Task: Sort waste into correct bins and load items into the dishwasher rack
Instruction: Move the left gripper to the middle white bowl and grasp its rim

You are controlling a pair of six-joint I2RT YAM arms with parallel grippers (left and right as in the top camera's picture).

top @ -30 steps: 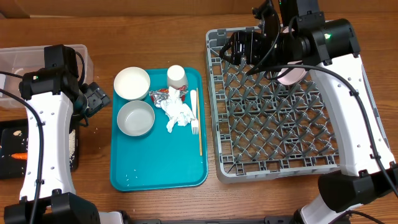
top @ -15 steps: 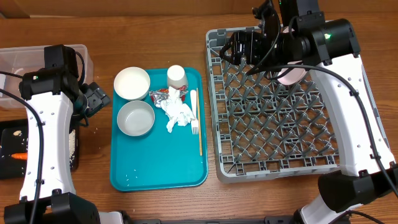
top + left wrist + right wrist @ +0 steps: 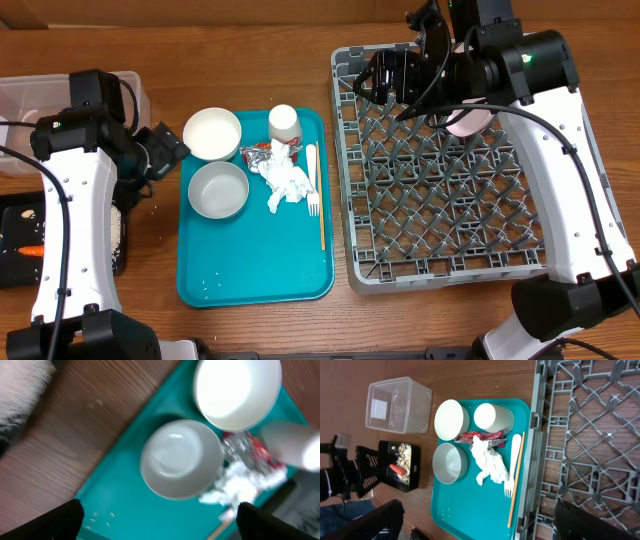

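Note:
On the teal tray (image 3: 255,260) lie two white bowls (image 3: 212,133) (image 3: 218,189), a white cup (image 3: 284,123), a red-and-silver wrapper (image 3: 262,153), a crumpled napkin (image 3: 288,182), a white fork (image 3: 312,180) and a wooden stick (image 3: 321,215). My left gripper (image 3: 162,150) is open and empty at the tray's left edge, above the nearer bowl (image 3: 181,457). My right gripper (image 3: 392,75) is open and empty above the grey rack (image 3: 450,265). A pink plate (image 3: 470,120) stands in the rack, partly hidden by the arm. A carrot (image 3: 32,250) and scraps lie in the black tray (image 3: 12,210).
The clear tub (image 3: 50,92) stands at the far left, behind the black tray. My left arm crosses over both. A few crumbs lie on the tray's near part (image 3: 100,519). The rack takes up the right half of the table.
My left gripper has moved a little to the right, toward the teal tray's left edge. The right arm has not moved.

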